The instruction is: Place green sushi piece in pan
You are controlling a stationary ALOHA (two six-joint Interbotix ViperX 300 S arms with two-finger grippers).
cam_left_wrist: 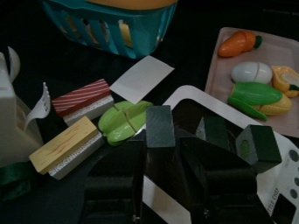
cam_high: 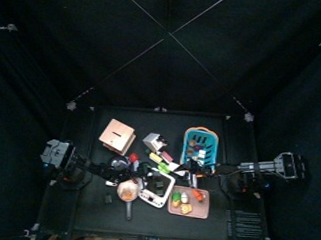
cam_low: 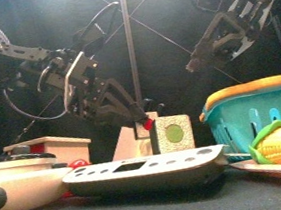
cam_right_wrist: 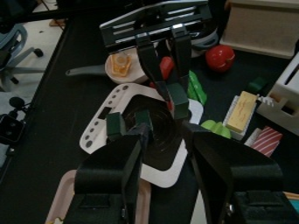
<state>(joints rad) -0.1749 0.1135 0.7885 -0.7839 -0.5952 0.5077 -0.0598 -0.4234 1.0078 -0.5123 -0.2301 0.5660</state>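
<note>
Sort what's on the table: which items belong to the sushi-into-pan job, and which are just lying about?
Job:
green sushi piece
pan
left claw, hovering by the green piece

Lying about:
red-topped sushi
yellow-topped sushi
teal basket
tray of toy vegetables
white toy cooktop

The basket (cam_high: 201, 144) stands behind the plate (cam_high: 189, 203), with the pan (cam_high: 126, 193) left of both.

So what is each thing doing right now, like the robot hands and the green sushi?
left gripper: open, low over the table beside the sushi
right gripper: raised high, jaws open
green sushi piece: lying on the table, not gripped
pan: on the table, with something orange inside
teal basket: upright, holding something
</note>
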